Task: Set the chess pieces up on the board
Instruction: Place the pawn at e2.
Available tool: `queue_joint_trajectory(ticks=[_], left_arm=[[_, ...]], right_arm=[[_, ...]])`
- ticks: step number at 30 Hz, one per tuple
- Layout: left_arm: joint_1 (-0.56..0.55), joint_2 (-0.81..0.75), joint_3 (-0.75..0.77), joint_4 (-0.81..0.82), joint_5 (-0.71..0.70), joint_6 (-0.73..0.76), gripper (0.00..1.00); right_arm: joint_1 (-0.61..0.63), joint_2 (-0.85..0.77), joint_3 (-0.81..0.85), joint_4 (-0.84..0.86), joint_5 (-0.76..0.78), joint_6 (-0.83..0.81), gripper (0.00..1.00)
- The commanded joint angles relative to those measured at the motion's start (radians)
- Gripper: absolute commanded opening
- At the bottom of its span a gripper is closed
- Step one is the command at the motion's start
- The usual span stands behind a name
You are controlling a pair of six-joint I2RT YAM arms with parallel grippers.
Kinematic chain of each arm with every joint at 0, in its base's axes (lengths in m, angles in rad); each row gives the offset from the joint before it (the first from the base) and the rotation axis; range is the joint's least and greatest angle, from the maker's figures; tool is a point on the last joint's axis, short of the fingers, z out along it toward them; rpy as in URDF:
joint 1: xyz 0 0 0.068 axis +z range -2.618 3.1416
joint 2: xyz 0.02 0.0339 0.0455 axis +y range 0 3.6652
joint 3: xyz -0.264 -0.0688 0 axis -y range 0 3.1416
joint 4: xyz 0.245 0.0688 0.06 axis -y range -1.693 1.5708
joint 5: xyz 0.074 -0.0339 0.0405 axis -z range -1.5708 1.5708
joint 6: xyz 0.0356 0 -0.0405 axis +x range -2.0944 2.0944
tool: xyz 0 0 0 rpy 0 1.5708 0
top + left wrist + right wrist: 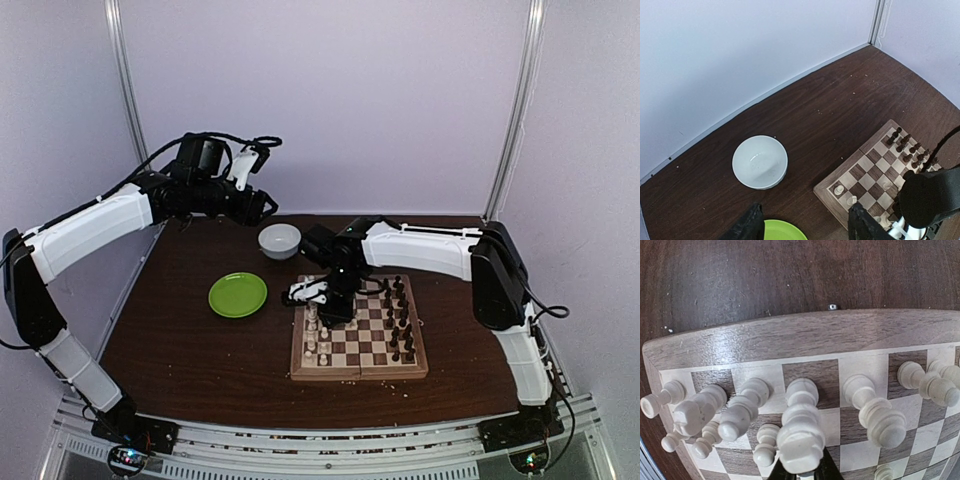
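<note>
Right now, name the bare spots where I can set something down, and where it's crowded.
Bare: table between the green plate and the near edge, left of the board; also wood behind the bowl. Crowded: the board's cream pieces under the right arm.

Probably a robotics lab cell — plain pale walls (740,60) beyond the left gripper (805,226), metal posts (124,80) flanking.
</note>
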Motion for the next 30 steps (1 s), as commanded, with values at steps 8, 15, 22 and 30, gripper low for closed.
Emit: queue_joint_trajectory(ticks=[8,15,22,30], left_arm=[[-0.005,-0.014,0.026,0.017,-0.003,0.004,0.59],[-0.006,-0.013,0.026,0.017,-0.002,0.006,0.59],[-0.005,-0.010,0.026,0.015,-0.002,0.008,0.59],[-0.005,-0.007,0.026,0.015,0.007,0.006,0.59]], right_arm=[[-0.018,0.030,0.042,0.016,-0.009,0.023,0.12],[-0.019,0.046,0.055,0.008,-0.032,0.030,0.13],[-0.019,0.048,0.051,-0.005,-0.023,0.029,0.19],[-0.026,-0.022,0.032,-0.016,0.003,0.035,0.26]])
